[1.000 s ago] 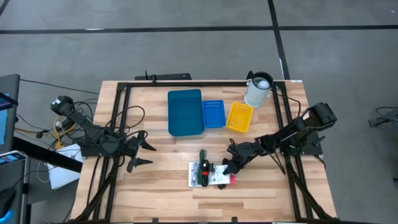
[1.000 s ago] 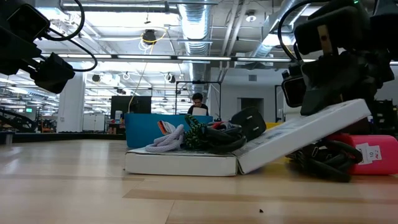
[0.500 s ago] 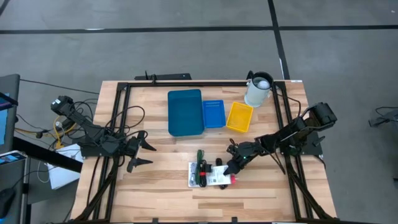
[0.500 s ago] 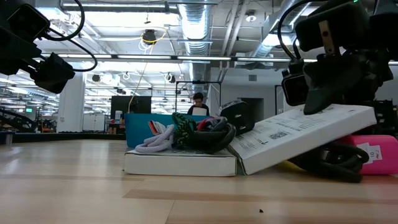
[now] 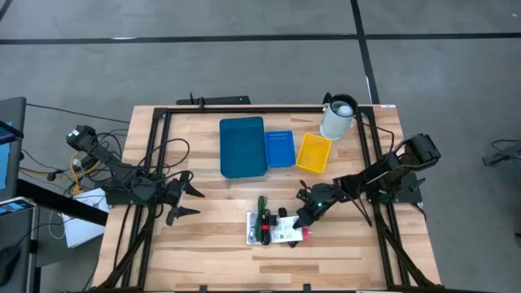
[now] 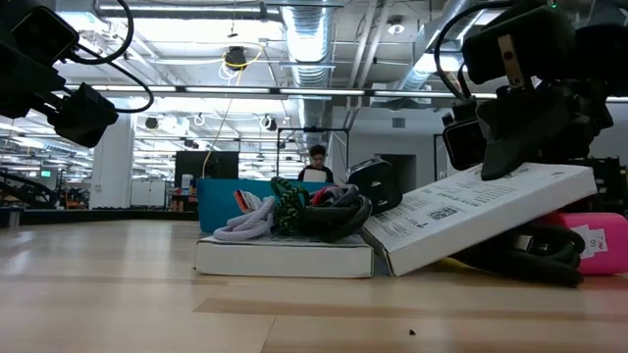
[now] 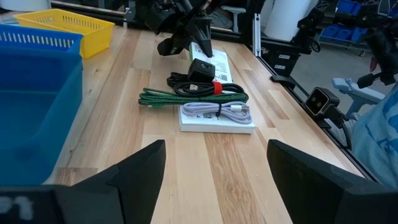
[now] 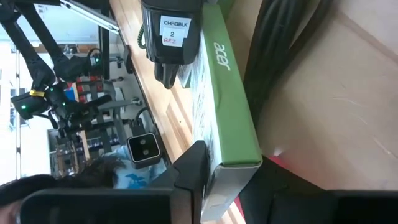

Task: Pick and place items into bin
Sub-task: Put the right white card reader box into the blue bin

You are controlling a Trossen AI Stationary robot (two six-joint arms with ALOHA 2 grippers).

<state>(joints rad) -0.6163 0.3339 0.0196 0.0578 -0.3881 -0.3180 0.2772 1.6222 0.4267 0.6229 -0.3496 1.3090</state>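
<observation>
Three bins sit in a row at the far side of the wooden worktop: the big dark blue plastic bin on the left, the small blue tray in the middle, the yellow basket on the right. The white round jug stands far right. Nearer, two white flat boxes lie side by side, the right one tilted, with black cables on top.

Table: pale wood planks, matt. Bins: smooth plastic. Boxes: white printed card. Cable: braided green/black sheath.
</observation>
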